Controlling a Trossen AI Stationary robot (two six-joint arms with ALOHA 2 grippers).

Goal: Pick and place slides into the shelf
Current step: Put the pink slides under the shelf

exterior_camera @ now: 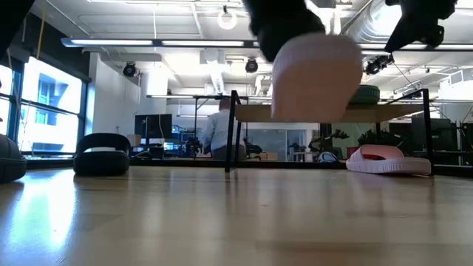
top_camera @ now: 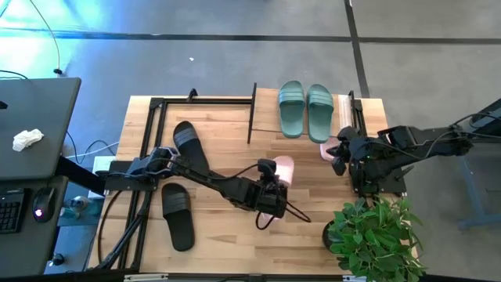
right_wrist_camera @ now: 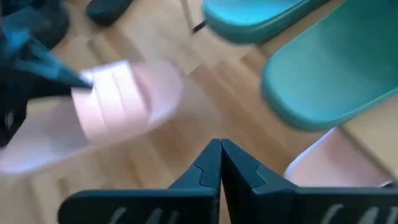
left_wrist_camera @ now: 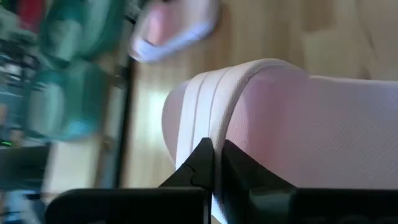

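1. I see the shelf (top_camera: 266, 100) at the far side of the tabletop (top_camera: 227, 235), a low rack with a light wooden top board on thin black posts.
2. On its top board the sage-green pair (top_camera: 305, 110) lies side by side, the two slides touching or almost touching, each with one wide ribbed strap.
3. One light-pink slide (top_camera: 326, 147) lies on the tabletop at the right end of the shelf, near the green pair; in the low view (exterior_camera: 388, 159) it rests flat beside a shelf post.
4. The other light-pink slide (top_camera: 282, 170) is in my left end effector (top_camera: 270, 196), near the middle of the tabletop. In the low view this slide (exterior_camera: 318, 74) is lifted clear of the wood and hangs in front of the shelf.
5. In the left wrist view the left end effector (left_wrist_camera: 214, 163) has its fingers closed together on the edge of the pink slide (left_wrist_camera: 298, 124), whose strap shows three raised ribs.
6. The right end effector (top_camera: 338, 160) hovers just beside the resting pink slide; in the right wrist view (right_wrist_camera: 219, 163) its fingers are pressed together with nothing between them.
7. The black pair is on the left part of the tabletop: one black slide (top_camera: 190, 145) lies partly under the left arm, the other black slide (top_camera: 177, 215) nearer the front edge, apart from the first.
8. A green potted plant (top_camera: 374, 235) stands at the front right corner.
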